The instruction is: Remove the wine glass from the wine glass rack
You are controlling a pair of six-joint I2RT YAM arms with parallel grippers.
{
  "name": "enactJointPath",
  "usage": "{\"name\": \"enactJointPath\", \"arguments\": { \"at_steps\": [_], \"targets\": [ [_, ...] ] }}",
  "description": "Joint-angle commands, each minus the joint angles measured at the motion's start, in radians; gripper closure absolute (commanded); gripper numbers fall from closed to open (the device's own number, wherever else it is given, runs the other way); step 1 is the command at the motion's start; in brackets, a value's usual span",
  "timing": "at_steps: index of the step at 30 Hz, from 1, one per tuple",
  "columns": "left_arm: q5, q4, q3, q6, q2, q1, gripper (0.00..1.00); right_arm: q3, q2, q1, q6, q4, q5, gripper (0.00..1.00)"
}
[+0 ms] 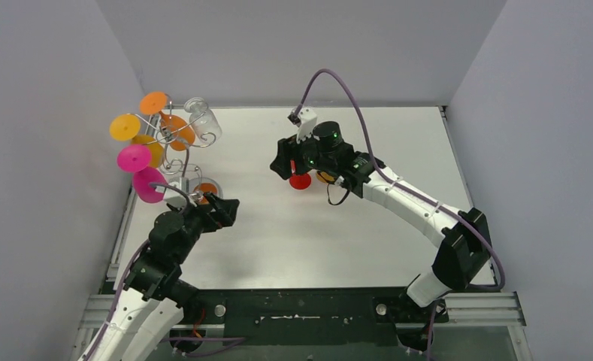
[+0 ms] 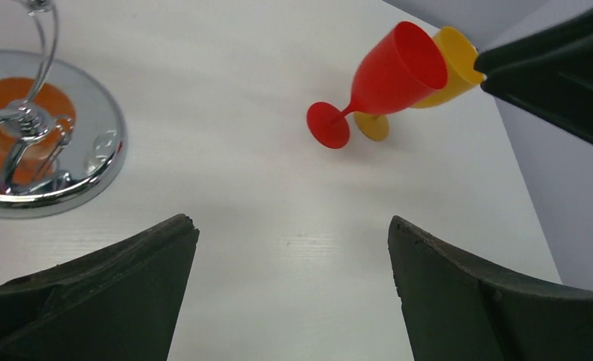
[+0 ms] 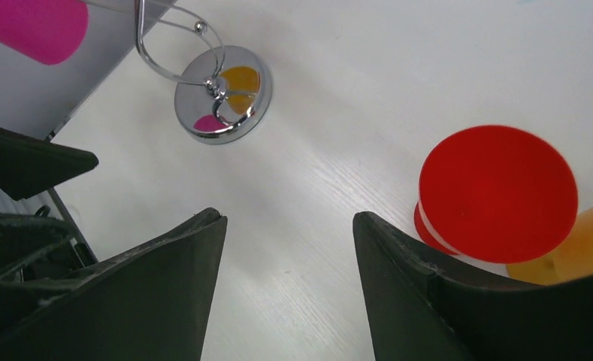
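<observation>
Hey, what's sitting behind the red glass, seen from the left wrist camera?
A yellow glass. Only its rim side and foot show; the red glass covers the rest.

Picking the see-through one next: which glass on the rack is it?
The clear glass, rightmost on the rack; the rest are orange, yellow or pink.
</observation>
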Motion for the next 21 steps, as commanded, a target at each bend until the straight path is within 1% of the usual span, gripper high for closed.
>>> {"name": "enactJointPath", "arguments": {
  "at_steps": [1,3,7,10,14,16,21],
  "targets": [
    [-0.205,-0.108,-0.002,-0.165,-0.037,0.004,0.03,-0.079,-0.056,-0.005,0.038,0.158,-0.036,0.36],
    [-0.224,-0.098,-0.035,-0.188,-0.034,0.004,0.03,-0.096,-0.071,-0.006,0.044,0.157,-0.037,0.35],
    [-0.267,0.029,-0.147,-0.213,-0.001,0.003,0.03,-0.128,-0.104,-0.006,0.036,0.152,-0.018,0.33],
    [-0.339,0.12,-0.211,-0.226,0.032,0.001,0.03,-0.155,-0.129,-0.005,0.034,0.156,-0.004,0.33],
    [-0.442,0.269,-0.302,-0.204,0.068,-0.002,0.03,-0.17,-0.165,-0.007,0.016,0.133,0.02,0.32],
    [-0.494,0.331,-0.332,-0.222,0.09,-0.002,0.03,-0.178,-0.178,-0.008,0.006,0.123,0.042,0.31],
    [-0.572,0.376,-0.372,-0.295,0.163,-0.002,0.02,-0.196,-0.21,-0.011,-0.012,0.113,0.082,0.29]
  ]
}}
